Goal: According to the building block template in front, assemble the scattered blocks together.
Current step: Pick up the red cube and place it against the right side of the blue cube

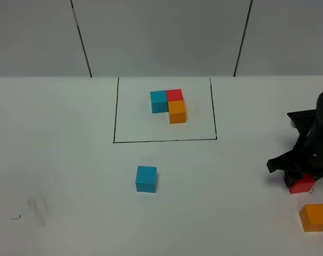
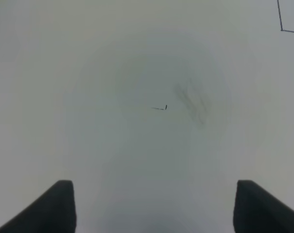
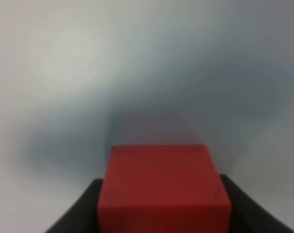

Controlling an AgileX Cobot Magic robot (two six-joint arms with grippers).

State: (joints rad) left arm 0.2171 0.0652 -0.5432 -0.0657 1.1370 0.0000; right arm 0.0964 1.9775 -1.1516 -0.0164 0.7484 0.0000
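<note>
Gripping the matte red cube [image 1: 302,185] tight with the right gripper [image 3: 162,213] at the right side of the white tabletop [image 1: 54,160], near the loose matte orange cube [image 1: 315,217]. Hovering the left gripper [image 2: 154,208], jaws spread wide and holding nothing, over bare tabletop by a small dark mark [image 2: 160,108]. Leaving the matte blue cube [image 1: 146,178] sitting alone in front of the thin black drawn rectangle [image 1: 114,112] framing the blue-red-orange L-shaped template [image 1: 169,104].

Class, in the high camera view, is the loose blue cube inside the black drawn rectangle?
No, the loose blue cube sits on the table outside the black rectangle, on the camera's side of its near line.
</note>
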